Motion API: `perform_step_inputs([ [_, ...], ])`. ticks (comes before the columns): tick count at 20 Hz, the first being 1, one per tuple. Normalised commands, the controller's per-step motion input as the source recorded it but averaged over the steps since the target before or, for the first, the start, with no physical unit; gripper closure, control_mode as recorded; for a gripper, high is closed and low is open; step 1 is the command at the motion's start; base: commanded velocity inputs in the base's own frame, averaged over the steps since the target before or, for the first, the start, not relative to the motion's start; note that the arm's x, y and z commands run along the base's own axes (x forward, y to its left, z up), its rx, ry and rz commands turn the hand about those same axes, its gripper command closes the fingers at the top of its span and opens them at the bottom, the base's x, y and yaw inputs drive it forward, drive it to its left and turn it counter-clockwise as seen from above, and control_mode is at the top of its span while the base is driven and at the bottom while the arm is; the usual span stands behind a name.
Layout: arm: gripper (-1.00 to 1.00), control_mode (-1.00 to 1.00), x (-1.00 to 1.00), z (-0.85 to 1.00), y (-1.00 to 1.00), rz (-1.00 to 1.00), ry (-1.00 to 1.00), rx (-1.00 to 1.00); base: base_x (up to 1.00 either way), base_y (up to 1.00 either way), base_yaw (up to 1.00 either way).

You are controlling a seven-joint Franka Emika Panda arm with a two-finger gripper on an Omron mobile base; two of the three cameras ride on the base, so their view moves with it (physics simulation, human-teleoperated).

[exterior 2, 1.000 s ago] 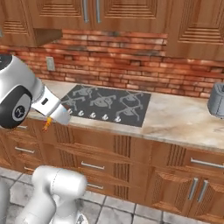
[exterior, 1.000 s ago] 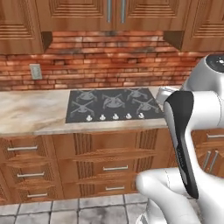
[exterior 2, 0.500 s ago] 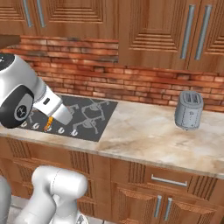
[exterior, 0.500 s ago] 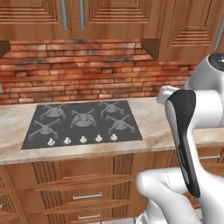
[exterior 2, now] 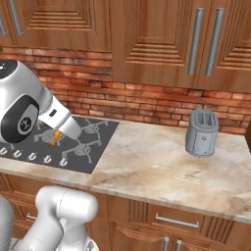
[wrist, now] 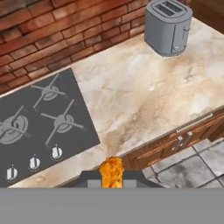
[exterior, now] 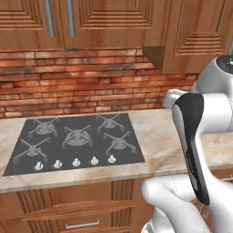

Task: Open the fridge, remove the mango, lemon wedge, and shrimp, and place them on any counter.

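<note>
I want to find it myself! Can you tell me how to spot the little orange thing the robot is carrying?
Start at the beige stone counter with the black cooktop. Above the cooktop hangs the white arm's gripper, shut on the shrimp. It is the one bright-orange curled bit, far smaller than the grey toaster.

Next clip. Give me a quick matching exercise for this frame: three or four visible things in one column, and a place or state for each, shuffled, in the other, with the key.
1. shrimp
2. toaster
3. cooktop
4. gripper

A. set into the counter, with five knobs along its front
B. stands on the counter by the brick wall
C. orange, held between the fingertips
D. shut on a small food item

Pairs: 1-C, 2-B, 3-A, 4-D
</note>
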Motion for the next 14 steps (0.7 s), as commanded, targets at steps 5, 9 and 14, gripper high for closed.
perform_step_inputs([
  [5, 1.0, 1.0, 0.0, 0.0, 0.0, 0.0, 0.0, 0.0, 0.25, -0.2, 0.0],
  [9, 1.0, -1.0, 0.33, -0.28, -0.2, 0.0, 0.12, 0.03, 0.0, 0.0, 0.0],
  [14, 1.0, -1.0, 0.31, -0.32, -0.39, 0.0, 0.15, 0.04, 0.0, 0.0, 0.0],
])
